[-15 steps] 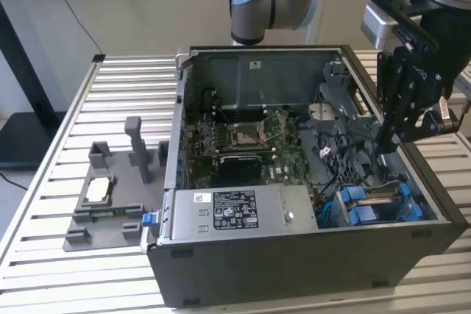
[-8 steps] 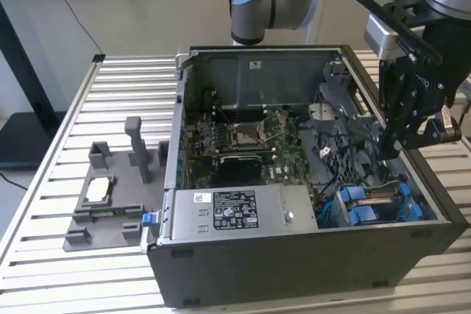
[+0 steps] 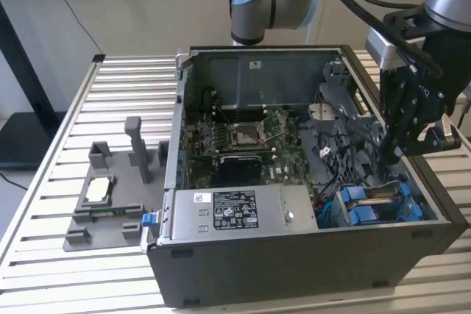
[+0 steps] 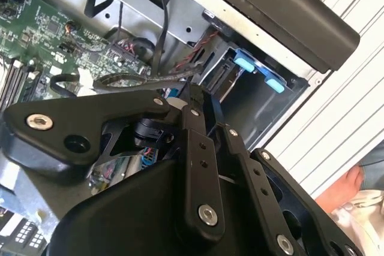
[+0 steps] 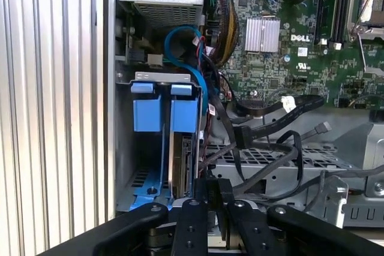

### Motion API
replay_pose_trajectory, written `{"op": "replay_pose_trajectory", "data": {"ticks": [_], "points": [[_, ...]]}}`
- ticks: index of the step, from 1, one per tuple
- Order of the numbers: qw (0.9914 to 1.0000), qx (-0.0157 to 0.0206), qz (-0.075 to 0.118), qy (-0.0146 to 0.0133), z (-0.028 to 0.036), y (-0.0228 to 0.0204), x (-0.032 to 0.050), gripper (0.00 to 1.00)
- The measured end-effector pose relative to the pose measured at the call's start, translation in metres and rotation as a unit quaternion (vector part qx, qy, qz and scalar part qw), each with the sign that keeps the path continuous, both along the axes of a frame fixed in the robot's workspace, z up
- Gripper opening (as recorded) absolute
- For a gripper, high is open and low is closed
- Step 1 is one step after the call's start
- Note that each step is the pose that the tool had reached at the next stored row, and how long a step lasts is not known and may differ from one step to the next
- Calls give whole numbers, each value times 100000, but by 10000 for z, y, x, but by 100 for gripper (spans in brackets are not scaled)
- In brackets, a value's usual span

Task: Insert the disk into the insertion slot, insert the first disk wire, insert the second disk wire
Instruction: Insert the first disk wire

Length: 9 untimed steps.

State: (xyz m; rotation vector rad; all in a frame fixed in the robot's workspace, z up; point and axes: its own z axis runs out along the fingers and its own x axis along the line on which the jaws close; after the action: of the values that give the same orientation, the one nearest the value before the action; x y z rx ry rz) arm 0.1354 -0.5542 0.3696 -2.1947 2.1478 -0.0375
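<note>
The disk (image 5: pixel 178 163) stands on edge inside the insertion slot (image 5: pixel 124 148) of the dark case, clipped in its blue frame (image 5: pixel 183 114). In the exterior view the blue frame (image 3: pixel 375 205) sits in the insertion slot (image 3: pixel 333 215) at the case's near right corner. My gripper (image 3: pixel 384 159) reaches down into the case just behind that bay. In both wrist views the fingers are pressed together, gripper (image 5: pixel 213 187) right beside the disk's end. A black disk wire (image 4: pixel 138 80) runs up to the gripper (image 4: pixel 191 91) tips. What sits between the pads is hidden.
Loose black cables (image 5: pixel 264 130) cross the drive cage beside the bay. The motherboard (image 3: pixel 243 145) and grey power-supply box (image 3: pixel 235 211) fill the rest of the case. A grey fixture (image 3: pixel 110 196) lies on the slatted table at the exterior view's left. A person's hand (image 4: pixel 354 185) rests outside the case.
</note>
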Motion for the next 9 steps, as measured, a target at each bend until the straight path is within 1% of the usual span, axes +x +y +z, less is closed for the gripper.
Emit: {"op": "replay_pose_trajectory", "data": {"ticks": [5,9], "points": [[100000,-18,-80,97,-44,-14,20,19],[99999,-15,-135,350,-74,-26,45,19]]}}
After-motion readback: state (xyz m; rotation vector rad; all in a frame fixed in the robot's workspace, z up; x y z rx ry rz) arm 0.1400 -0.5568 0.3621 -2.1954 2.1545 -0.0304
